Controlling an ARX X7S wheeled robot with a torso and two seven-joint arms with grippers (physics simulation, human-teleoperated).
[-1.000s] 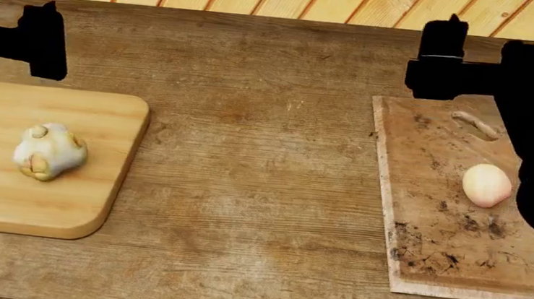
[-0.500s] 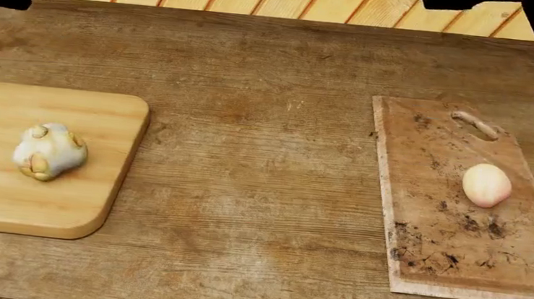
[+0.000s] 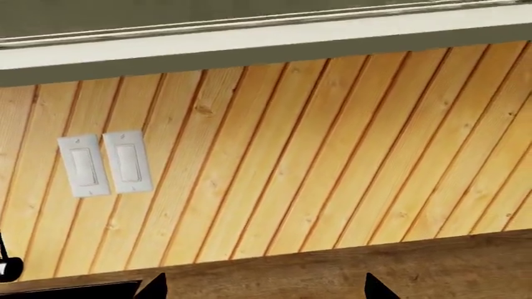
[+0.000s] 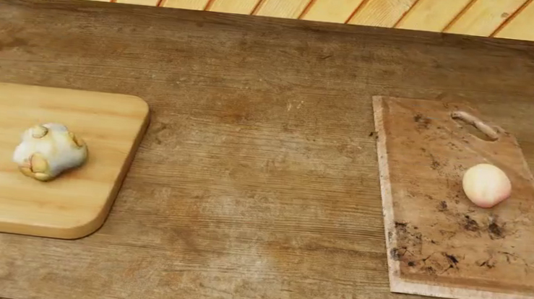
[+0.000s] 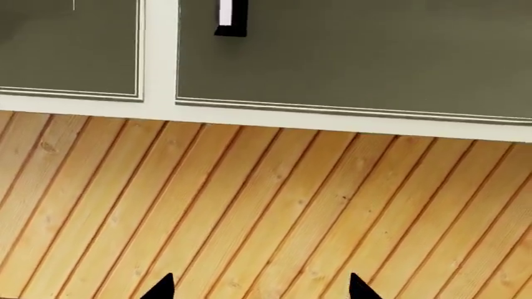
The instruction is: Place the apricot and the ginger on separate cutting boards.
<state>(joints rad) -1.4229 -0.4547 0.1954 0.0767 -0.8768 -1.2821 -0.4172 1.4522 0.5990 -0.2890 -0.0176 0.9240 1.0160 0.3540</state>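
- The head view looks down on a worn wooden table [image 4: 275, 56] with a plank wall behind it.
- The ginger [image 4: 49, 151], a lumpy whitish root with tan knobs, lies on the thick light wooden board [image 4: 79, 198] at the left side of the table.
- The apricot [image 4: 486, 185], a smooth pale fruit with a pink blush, lies on the thin dark stained board [image 4: 433, 236] at the right side, a little below its handle slot [image 4: 475, 125]. Its long axis runs roughly up and down in the head view.
- The two boards are well apart, with bare table between them.
- Neither pincer shows in the head view; only a dark sliver sits at the top left corner.
- In the left wrist view, the left pincer [image 3: 260, 288] shows only two dark fingertips set apart with nothing between them, aimed at the plank wall and two white light switches [image 3: 104, 163].
- In the right wrist view, the right pincer [image 5: 260, 288] likewise shows two tips spread apart and empty, facing the wall and grey panels above.
- Both items lie well below and away from either pincer. The left arm is nearer the ginger, the right arm nearer the apricot.
- Judged from this layout, each item already sits on its own board, so the task looks finished.
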